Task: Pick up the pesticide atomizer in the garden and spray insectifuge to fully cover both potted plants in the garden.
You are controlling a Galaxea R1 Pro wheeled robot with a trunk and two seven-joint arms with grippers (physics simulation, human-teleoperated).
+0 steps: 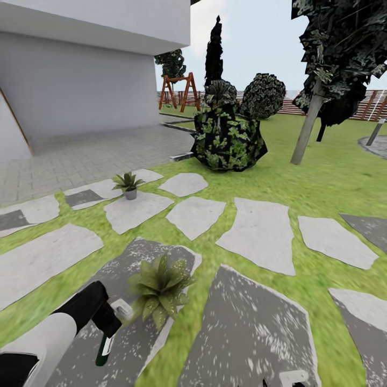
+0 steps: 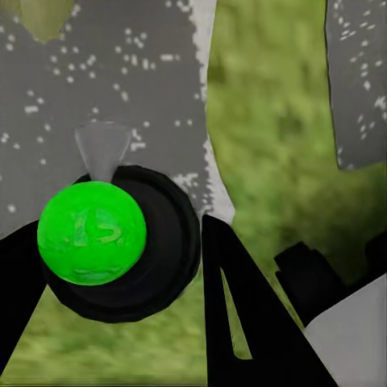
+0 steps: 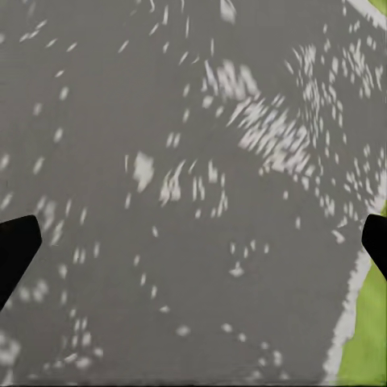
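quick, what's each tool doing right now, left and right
Left tool: shut on the spray bottle, next to the near potted plant.
Right tool: open, holding nothing, above a grey stepping stone.

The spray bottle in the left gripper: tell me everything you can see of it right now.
The spray bottle is slim and dark green with a white label, and looks like plastic. It hangs tilted from the left gripper, pale spray top up by the nearer potted plant, base over a grey stepping stone. The left wrist view looks along it end-on: a bright green round end in a black ring, between the dark fingers.
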